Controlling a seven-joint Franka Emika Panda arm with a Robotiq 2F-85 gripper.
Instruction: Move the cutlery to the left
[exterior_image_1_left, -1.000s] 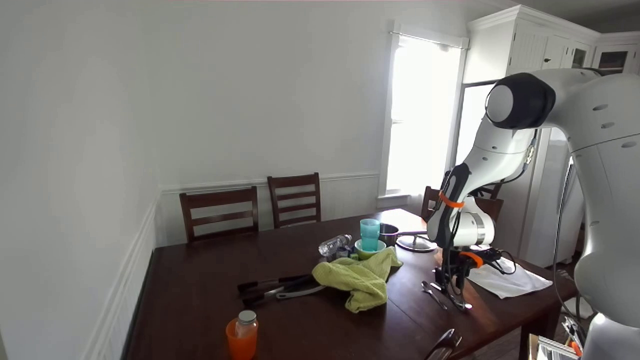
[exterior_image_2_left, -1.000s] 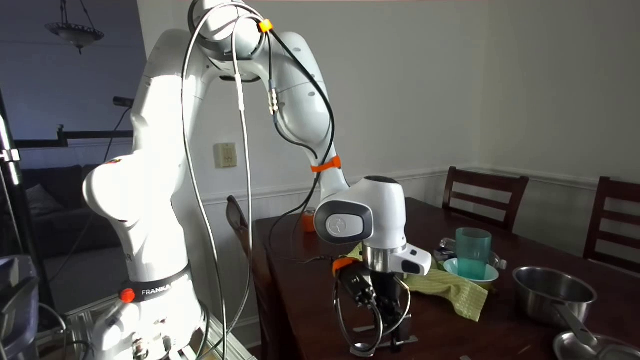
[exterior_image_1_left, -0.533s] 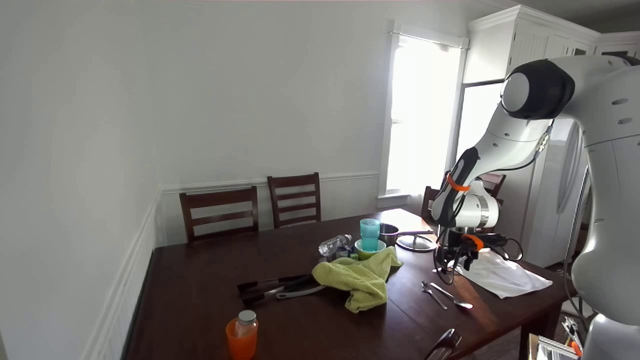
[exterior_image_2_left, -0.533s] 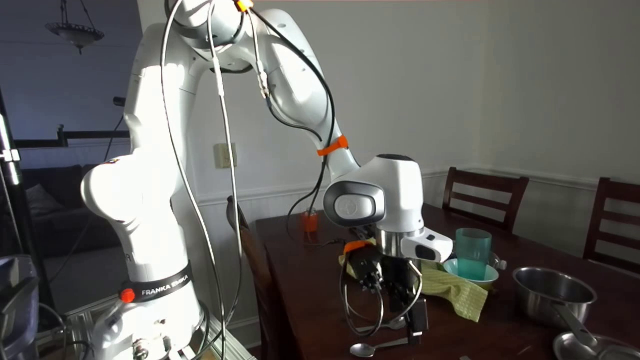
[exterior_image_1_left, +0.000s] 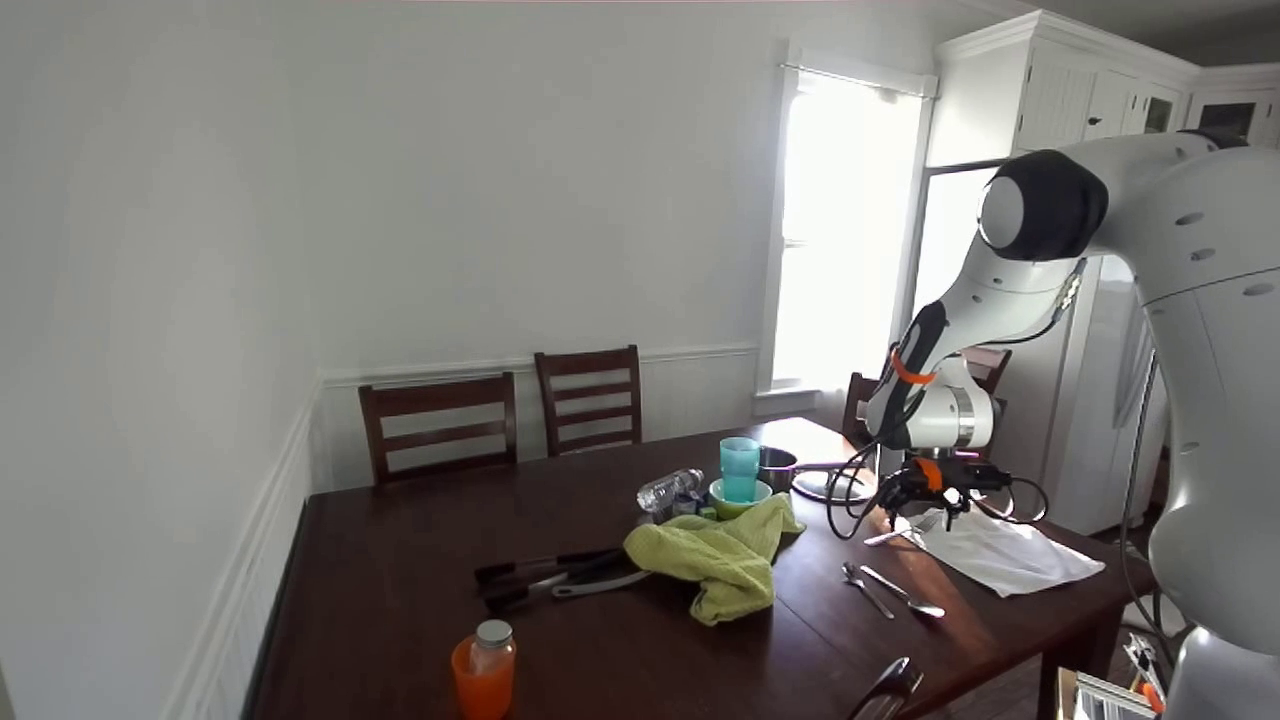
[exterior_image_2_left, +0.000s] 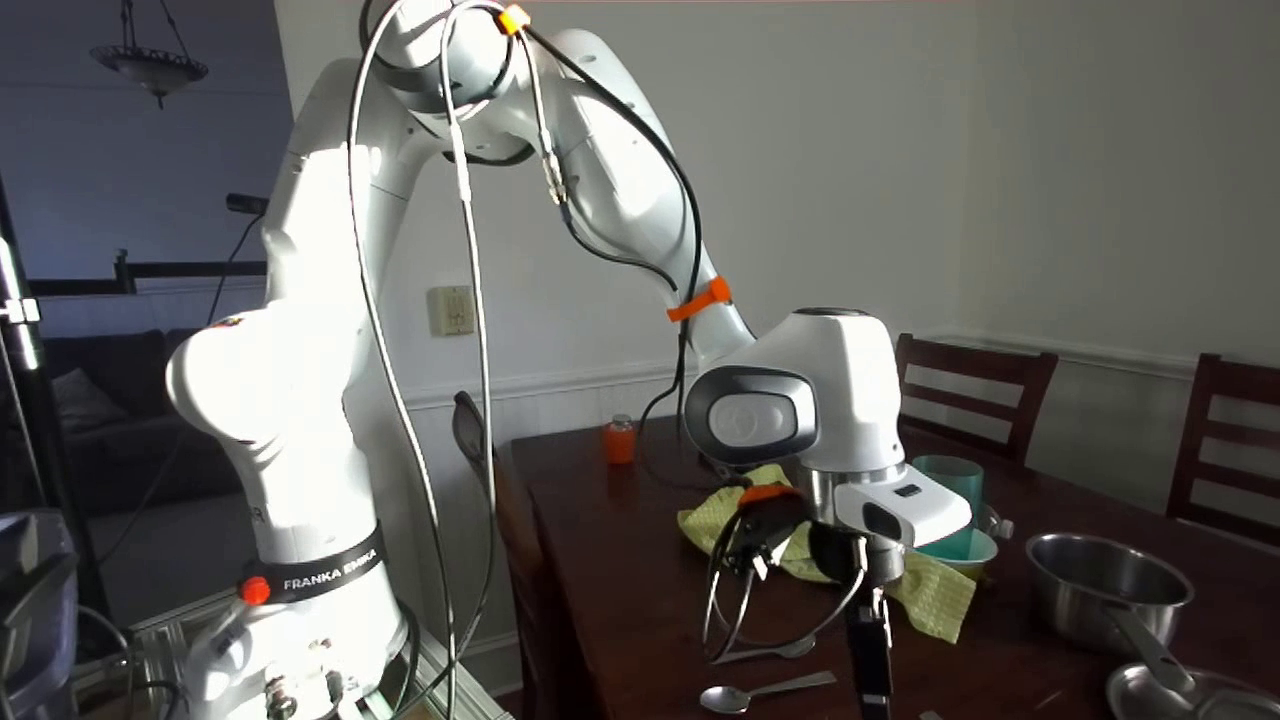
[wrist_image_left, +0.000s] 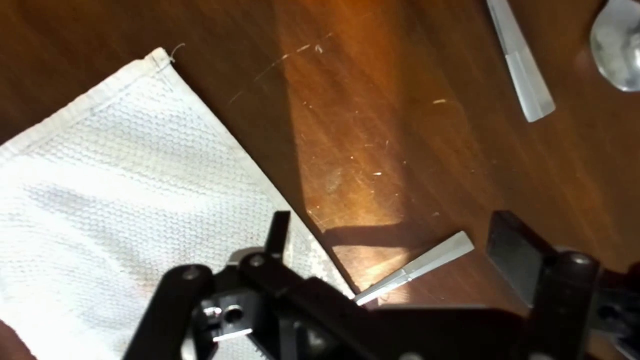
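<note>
My gripper (wrist_image_left: 392, 227) is open and empty above the table in the wrist view. A silvery cutlery handle (wrist_image_left: 437, 255) lies between its fingers, below them. The rest of this piece is hidden by the gripper; in an exterior view it looks like a fork (exterior_image_1_left: 886, 537) reaching onto the white cloth (exterior_image_1_left: 1015, 560). A spoon (exterior_image_1_left: 905, 593) and another thin piece of cutlery (exterior_image_1_left: 868, 590) lie side by side, apart from the gripper. They also show in an exterior view as a spoon (exterior_image_2_left: 727, 699) and a second piece (exterior_image_2_left: 797, 648). The gripper (exterior_image_1_left: 925, 500) points down.
A yellow-green towel (exterior_image_1_left: 715, 565), a teal cup (exterior_image_1_left: 739, 470) in a bowl, a clear bottle (exterior_image_1_left: 668, 491), a pot (exterior_image_2_left: 1100, 590) and a lid (exterior_image_2_left: 1150, 692) stand on the table. Black-handled utensils (exterior_image_1_left: 550, 570), an orange cup (exterior_image_1_left: 484, 685) and shiny utensils (exterior_image_1_left: 885, 690) lie farther off.
My gripper was low at the spoon, then rose off it and moved toward the white cloth. It has turned about its axis. The spoon and the piece beside it stay on the table.
</note>
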